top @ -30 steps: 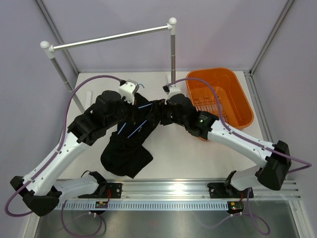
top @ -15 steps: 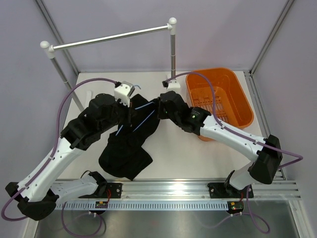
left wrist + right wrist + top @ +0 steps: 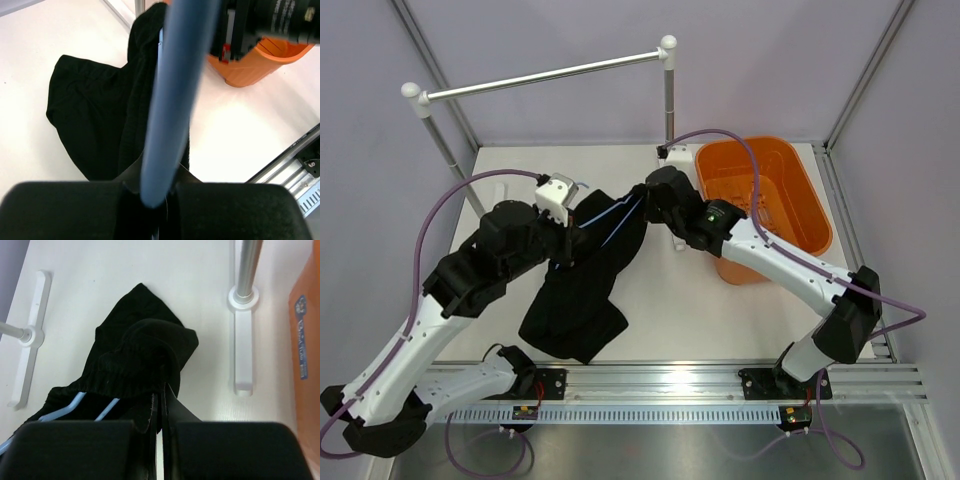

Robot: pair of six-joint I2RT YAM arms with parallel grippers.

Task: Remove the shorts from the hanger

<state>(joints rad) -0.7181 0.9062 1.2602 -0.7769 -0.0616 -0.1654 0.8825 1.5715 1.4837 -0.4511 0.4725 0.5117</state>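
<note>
The black shorts (image 3: 578, 300) hang over the light-blue hanger (image 3: 607, 214), held up in mid-table with their lower end lying on the white table. My left gripper (image 3: 570, 241) is shut on a wire of the hanger (image 3: 172, 100), which runs up between its jaws, and the shorts (image 3: 92, 117) droop below it. At the top right end of the shorts, my right gripper (image 3: 642, 203) is shut on the bunched waistband. From the right wrist, the shorts (image 3: 142, 357) fold over the fingers, with two blue wires of the hanger (image 3: 75, 404) showing at lower left.
An orange tub (image 3: 765, 200) stands at the back right, close behind the right arm. The silver rail (image 3: 545, 75) on two posts spans the back. One post base (image 3: 242, 302) lies just beyond the right gripper. An aluminium rail (image 3: 670, 385) borders the near table edge.
The right gripper has shut on the shorts' waistband and moved back toward the rail post. The left arm has drawn the hanger leftward, stretching the shorts between the two grippers.
</note>
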